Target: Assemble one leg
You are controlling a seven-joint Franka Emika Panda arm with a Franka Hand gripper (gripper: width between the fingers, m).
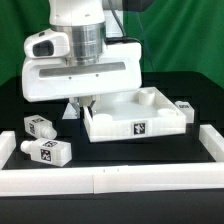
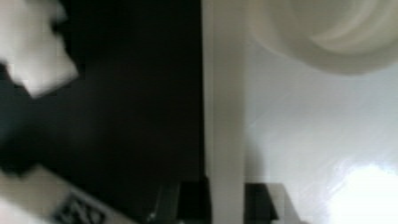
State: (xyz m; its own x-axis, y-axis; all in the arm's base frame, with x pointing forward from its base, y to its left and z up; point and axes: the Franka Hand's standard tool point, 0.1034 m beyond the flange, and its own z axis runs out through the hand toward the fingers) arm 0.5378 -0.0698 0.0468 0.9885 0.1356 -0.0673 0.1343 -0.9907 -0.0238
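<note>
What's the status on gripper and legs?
Gripper straddles tabletop rim, grip unclear. Leg and second leg lie loose, exterior view's left, untouched. No obstruction seen near them.

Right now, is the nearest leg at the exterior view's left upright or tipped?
Tipped: the leg lies lengthwise on the table, long side down.

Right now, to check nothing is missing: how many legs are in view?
3. One leg and another lie at the exterior view's left of the tabletop, a third at its right. More may hide behind the arm.
</note>
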